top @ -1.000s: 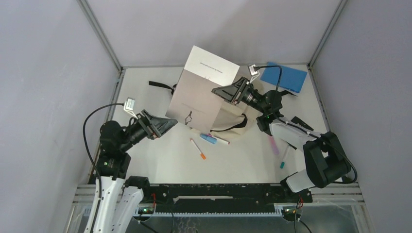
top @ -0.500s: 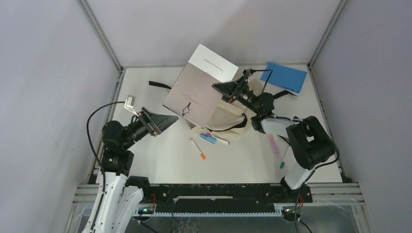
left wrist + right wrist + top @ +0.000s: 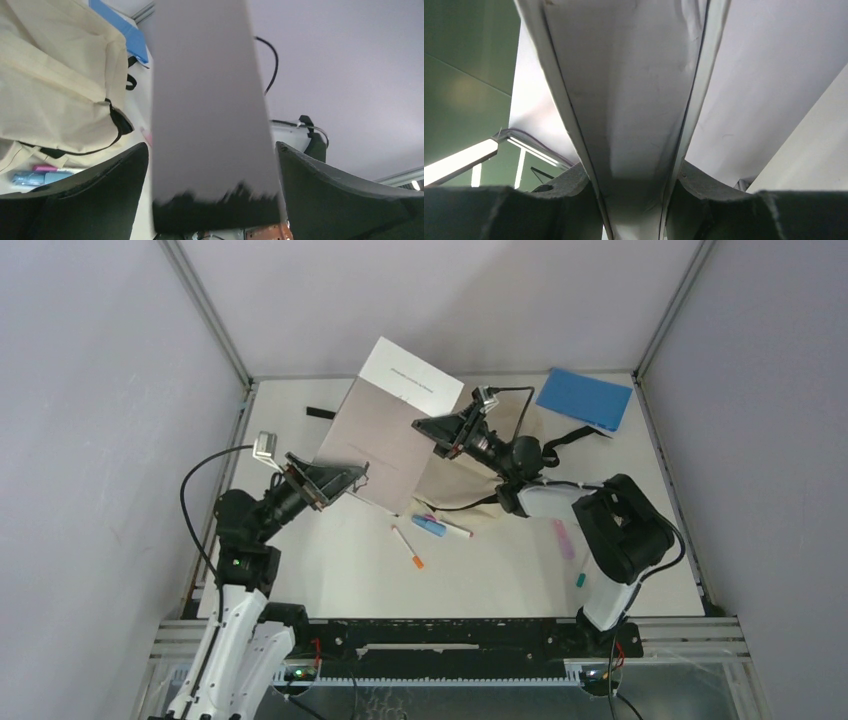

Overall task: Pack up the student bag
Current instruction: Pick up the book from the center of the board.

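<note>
Booklet, grey with a white leaf at its far end, sits tilted between both arms, covering the left part of the student bag in the top view. Right claw is grasping the booklet's right edge. Its wrist view shows the booklet edge-on, with both fingers pressed against it. Left claw is at the booklet's near-left corner, released. Its fingers are spread wide, and a grey strip of booklet fills most of the gap. Can't tell whether either pad touches it.

Student bag lies on the desk at far centre, just right of the middle, cream with black straps. It's partly hidden by the booklet and the right arm. Blue notebook lies flat at the far-right corner, just beyond the bag. A blue marker and an orange-tipped pen lie on the desk just near of the bag. A pink pen and a teal pen lie by the right arm.
</note>
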`<state>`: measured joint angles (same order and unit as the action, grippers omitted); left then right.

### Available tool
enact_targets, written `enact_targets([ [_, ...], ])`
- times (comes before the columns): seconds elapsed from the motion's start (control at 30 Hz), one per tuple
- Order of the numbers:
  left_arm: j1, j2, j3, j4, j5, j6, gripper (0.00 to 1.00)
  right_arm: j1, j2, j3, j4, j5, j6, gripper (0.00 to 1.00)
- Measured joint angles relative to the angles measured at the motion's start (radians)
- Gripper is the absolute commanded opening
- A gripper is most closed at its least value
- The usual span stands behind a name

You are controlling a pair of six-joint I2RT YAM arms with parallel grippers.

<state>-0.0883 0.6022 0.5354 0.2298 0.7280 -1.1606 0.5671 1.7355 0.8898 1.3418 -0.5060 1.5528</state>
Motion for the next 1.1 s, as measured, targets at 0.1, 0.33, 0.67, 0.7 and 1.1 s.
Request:
enact_targets([
  [0.1, 0.0, 0.005, 0.0, 0.031, -0.018, -0.019, 0.87, 0.027, 0.02, 0.0, 0.0, 0.012, 0.008, 0.28],
  [0.33, 0.0, 0.001, -0.002, 0.06, -0.092, -0.066, 0.52, 0.099, 0.03, 0.0, 0.004, 0.137, 0.017, 0.3],
  [0.67, 0.006, -0.025, -0.005, -0.076, -0.194, -0.023, 0.0, 0.134, 0.021, -0.023, -0.022, 0.214, -0.021, 1.0],
  [0.7, 0.006, -0.023, 0.005, -0.123, -0.2, -0.007, 0.0, 0.126, -0.001, -0.043, -0.074, 0.203, -0.039, 1.0],
  [1.1, 0.071, 0.052, 0.198, -0.505, -0.2, 0.136, 0.0, 0.124, -0.486, 0.1, -1.264, 0.603, -0.936, 0.86],
])
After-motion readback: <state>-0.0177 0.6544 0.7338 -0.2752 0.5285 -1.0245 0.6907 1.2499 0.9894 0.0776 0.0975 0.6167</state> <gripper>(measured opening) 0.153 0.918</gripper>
